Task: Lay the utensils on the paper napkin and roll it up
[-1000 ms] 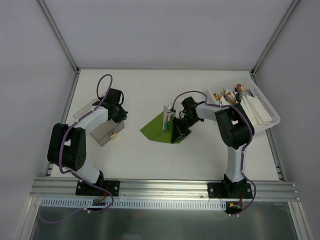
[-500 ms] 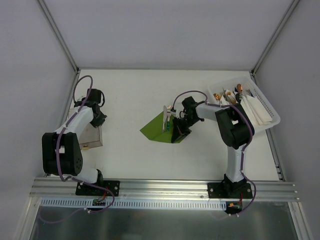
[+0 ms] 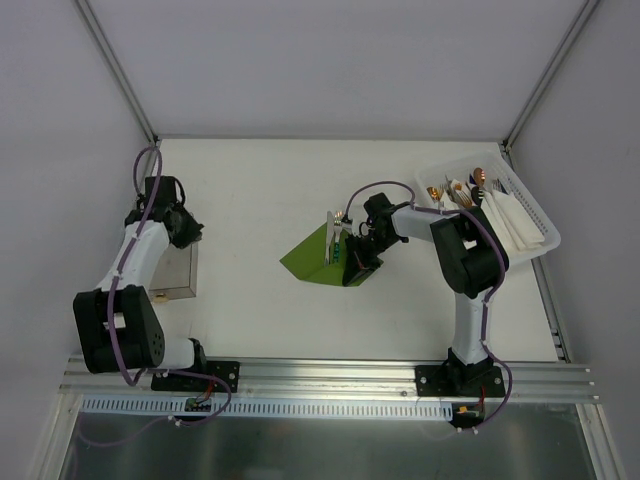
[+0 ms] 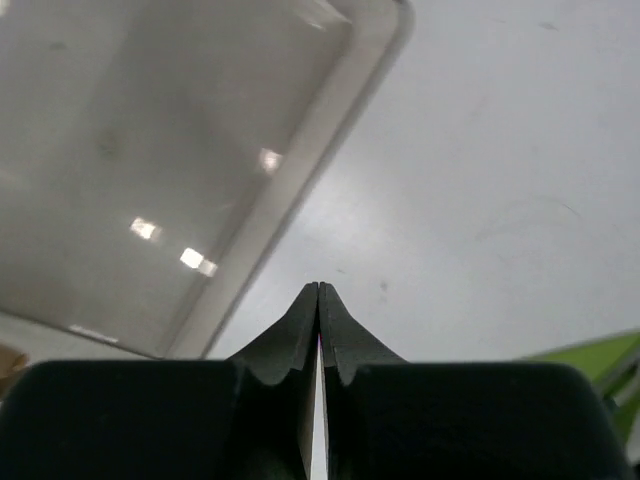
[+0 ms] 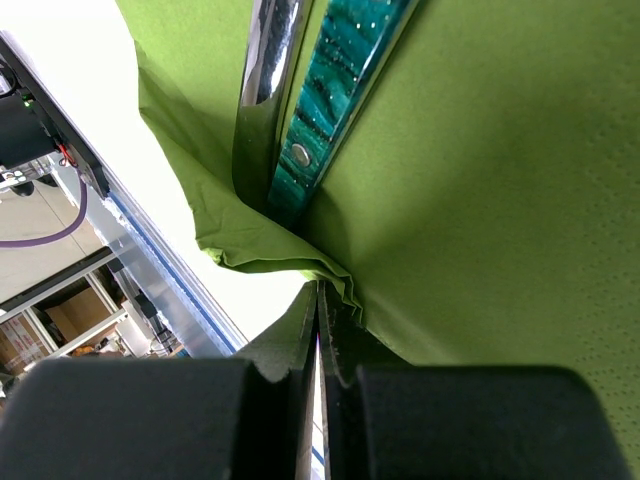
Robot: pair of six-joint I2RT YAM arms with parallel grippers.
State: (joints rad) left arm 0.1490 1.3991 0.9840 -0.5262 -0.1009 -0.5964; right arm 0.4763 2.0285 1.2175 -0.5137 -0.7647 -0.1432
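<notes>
The paper napkin [image 3: 308, 260] is an olive-green sheet at the table's middle, its right side lifted off the surface. My right gripper [image 3: 357, 263] is shut on a crumpled fold of the napkin's [image 5: 480, 200] edge. The utensils [image 3: 332, 238] lie side by side on the napkin; the right wrist view shows a teal-handled piece [image 5: 335, 100] beside a silvery one [image 5: 266, 60]. My left gripper [image 3: 190, 232] is shut on nothing at the far left, over a clear plastic tray's corner. The left wrist view shows its tips [image 4: 318, 290] pressed together above bare table, with a sliver of the green napkin [image 4: 600, 355] at the right.
The clear plastic tray [image 3: 176, 270] lies at the left edge under the left arm, and fills the upper left of the left wrist view [image 4: 180, 150]. A white basket [image 3: 525, 215] with copper-tipped cutlery and white napkins sits at the back right.
The left arm has swung left, away from the middle of the table, to the left edge over the clear tray. The right gripper and the napkin have not moved.
</notes>
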